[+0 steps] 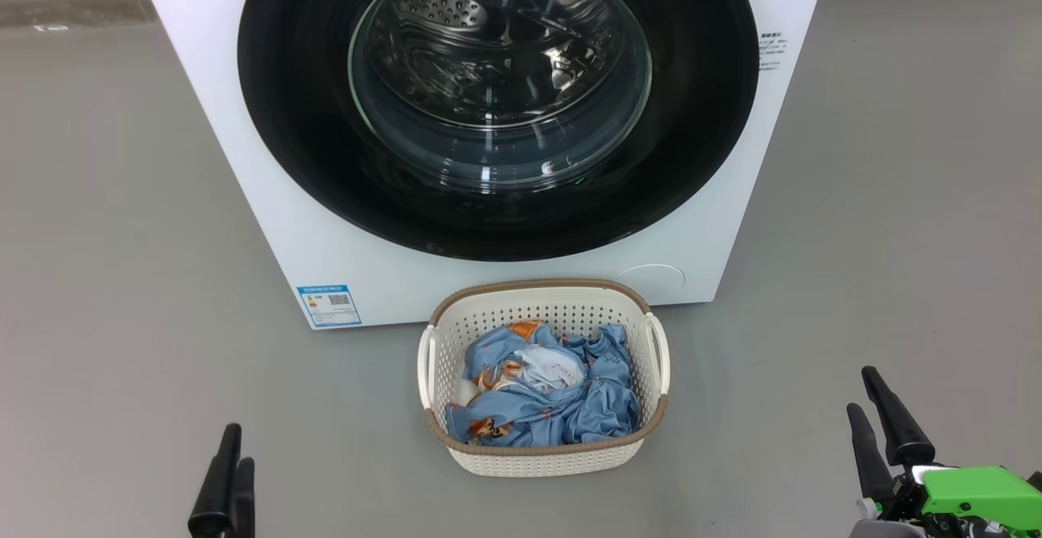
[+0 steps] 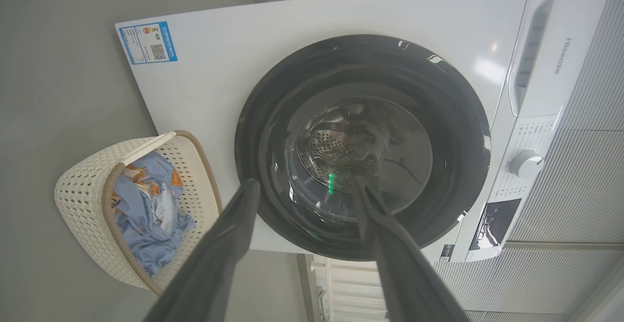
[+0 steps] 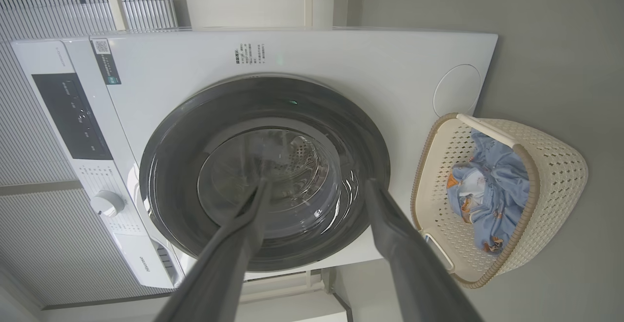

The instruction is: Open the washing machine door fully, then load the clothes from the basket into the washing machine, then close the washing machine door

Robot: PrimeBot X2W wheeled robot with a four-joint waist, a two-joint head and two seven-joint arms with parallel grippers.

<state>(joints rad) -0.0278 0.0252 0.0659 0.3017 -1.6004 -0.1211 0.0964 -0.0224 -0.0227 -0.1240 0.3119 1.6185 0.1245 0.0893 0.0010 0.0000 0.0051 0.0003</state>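
Starting nearest me, my left hand (image 1: pixel 238 447) sits at the lower left of the head view and my right hand (image 1: pixel 861 390) at the lower right, both well above the grey floor (image 1: pixel 122 294). Each wrist view shows two dark fingers spread wide with nothing between them, so both hands are open and empty.

Between them and a little ahead stands the basket (image 1: pixel 537 287), its long side running across my front, with the clothes (image 1: pixel 553 404) bunched inside. It stands just in front of the washing machine (image 1: pixel 260 196); I cannot tell whether they touch.

Beyond and above the basket is the washing machine door (image 1: pixel 309 115), shut flush against the white front, so opening it is the step in hand. It lies straight ahead and about level with both hands, centred between them. Neither arm is clearly nearer, though my right fingertips reach a little further up the head view.

I judge that the reach turns on which edge of that round black rim swings free, and I can make out no handle, latch or hinge on it. The head view cuts off the door's top. Reflections in the glass window (image 1: pixel 501 74) blur the steel drum behind it.
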